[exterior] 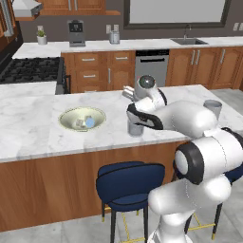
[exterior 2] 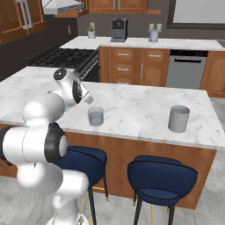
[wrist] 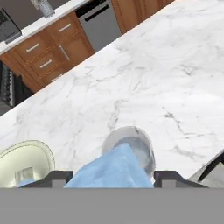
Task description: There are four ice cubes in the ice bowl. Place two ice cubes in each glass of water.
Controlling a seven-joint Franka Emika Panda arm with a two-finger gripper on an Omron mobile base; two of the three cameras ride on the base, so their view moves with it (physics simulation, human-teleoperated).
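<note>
Now, gripper (wrist: 113, 177): grasping an ice cube (wrist: 114, 168) over the near glass of water (wrist: 129, 148).
Ice bowl (exterior: 69, 115): left of that glass.

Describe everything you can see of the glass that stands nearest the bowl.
The glass is a short, straight-sided tumbler, grey and see-through, with an open round mouth. It stands upright on the white marble counter, near the front edge, apart from the cream-green bowl. In the hand view it lies just below the ice cube held between the jaws. The pictures do not show clearly what is inside it. Nothing but the counter touches it.
</note>
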